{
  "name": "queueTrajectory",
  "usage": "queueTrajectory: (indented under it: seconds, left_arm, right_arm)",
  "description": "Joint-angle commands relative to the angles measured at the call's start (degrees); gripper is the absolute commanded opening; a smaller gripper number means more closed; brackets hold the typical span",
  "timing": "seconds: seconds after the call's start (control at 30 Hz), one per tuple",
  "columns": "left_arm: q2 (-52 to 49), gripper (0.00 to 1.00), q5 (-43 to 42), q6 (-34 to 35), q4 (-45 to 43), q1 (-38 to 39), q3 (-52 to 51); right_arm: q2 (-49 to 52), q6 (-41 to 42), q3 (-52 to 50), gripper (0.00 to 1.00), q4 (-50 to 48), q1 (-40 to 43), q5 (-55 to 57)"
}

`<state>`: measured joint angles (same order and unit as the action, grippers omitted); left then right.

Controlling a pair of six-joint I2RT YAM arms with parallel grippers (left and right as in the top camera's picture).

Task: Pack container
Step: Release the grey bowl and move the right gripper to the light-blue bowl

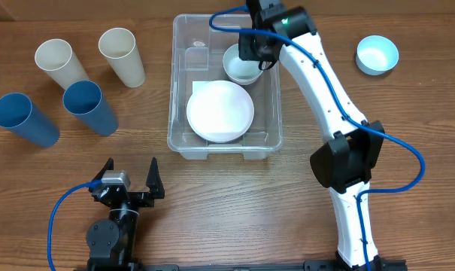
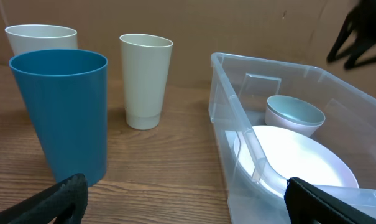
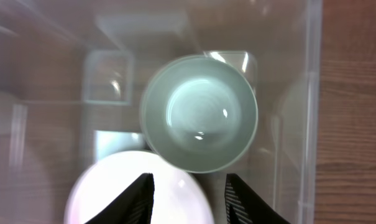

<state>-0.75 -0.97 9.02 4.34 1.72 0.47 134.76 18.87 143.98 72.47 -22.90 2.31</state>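
The right gripper [image 3: 191,190] is spread over the pale bowl [image 3: 200,112] in the container [image 1: 183,113]; the blue bowl [image 1: 377,54] is seen to its right.

text: none legible | container [image 1: 183,45] label [image 1: 200,86]: white; print too small to read

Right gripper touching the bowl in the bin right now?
No. In the right wrist view the right gripper has open jaws short of the near rim of the bowl, clear of it. Overhead, the gripper hides the spot.
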Motion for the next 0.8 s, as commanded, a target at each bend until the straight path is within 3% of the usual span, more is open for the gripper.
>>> queueTrajectory:
  seconds: [0.0,0.13,0.3,0.77]
  left_arm:
    - [0.42,1.00,0.33,-0.44,0.11,-0.57,-0.20]
    - [0.42,1.00,0.33,-0.44,0.11,-0.57,-0.20]
    - [0.42,1.00,0.33,-0.44,0.11,-0.57,-0.20]
    - [0.42,1.00,0.33,-0.44,0.11,-0.57,-0.20]
  right_arm:
    - [-0.37,4.17,11.10,0.39,4.59,1.79,-2.67]
    - [-0.39,4.33,17.53,0.39,11.89,6.14,-2.60]
    - [-0.35,4.35,18.40,0.37,17.94,14.47,-2.47]
    - [1.60,5.40,18.16,0.38,21.00,34.73,-2.45]
